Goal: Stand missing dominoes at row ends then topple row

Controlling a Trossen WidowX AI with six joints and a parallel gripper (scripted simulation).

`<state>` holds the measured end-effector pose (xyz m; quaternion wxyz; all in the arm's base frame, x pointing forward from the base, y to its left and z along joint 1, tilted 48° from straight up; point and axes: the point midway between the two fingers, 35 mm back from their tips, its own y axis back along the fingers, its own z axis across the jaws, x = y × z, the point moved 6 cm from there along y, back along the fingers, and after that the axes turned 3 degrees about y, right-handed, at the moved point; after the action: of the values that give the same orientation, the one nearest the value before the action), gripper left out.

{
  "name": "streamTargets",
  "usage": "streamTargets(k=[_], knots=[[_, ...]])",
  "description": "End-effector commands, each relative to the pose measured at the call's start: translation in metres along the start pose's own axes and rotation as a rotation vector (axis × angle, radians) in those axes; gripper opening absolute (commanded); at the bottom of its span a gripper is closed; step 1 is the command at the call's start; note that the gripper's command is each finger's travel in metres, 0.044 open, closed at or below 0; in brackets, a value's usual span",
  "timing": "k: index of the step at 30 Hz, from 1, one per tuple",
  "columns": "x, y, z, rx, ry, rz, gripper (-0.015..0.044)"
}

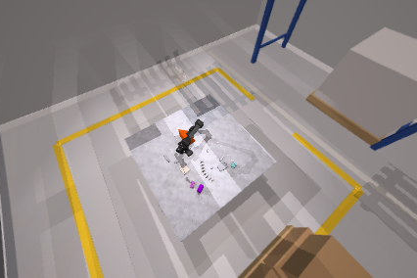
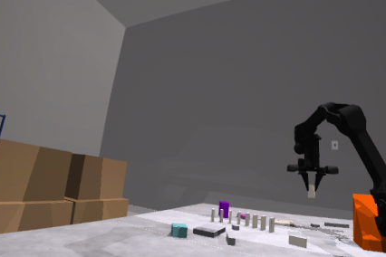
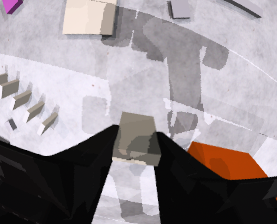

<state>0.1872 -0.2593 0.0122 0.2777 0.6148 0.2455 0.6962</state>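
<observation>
Item: one domino (image 2: 312,191) (image 3: 135,137), carried upright.
Gripper (image 2: 312,186) (image 3: 137,133), right of frame in the exterior view, pinches it aloft, presumably for standing; domino row (image 2: 255,221) (image 3: 22,99) (image 1: 204,170), lower centre there, awaits its end pieces.

Top: from high above, angled down, far off; whole table (image 1: 174,215) in frame. Exterior: from low beside table (image 2: 137,226), looking across, closer. Wrist: close, facing down past fingertips. Domino row (image 1: 203,168) (image 2: 255,221) (image 3: 22,99) shared by exterior and wrist.
</observation>
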Motion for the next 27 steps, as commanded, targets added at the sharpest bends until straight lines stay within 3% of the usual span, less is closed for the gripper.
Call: streamTargets(k=[1,6,11,27], knots=[[0.006,0.007,0.009,0.007,0.074,0.000,0.0107],[0.053,0.010,0.079,0.004,0.634,-0.003,0.0107],[0.096,0.006,0.121,-0.004,1.019,0.010,0.0107],[0.098,-0.006,0.126,-0.005,1.045,0.009,0.0107]])
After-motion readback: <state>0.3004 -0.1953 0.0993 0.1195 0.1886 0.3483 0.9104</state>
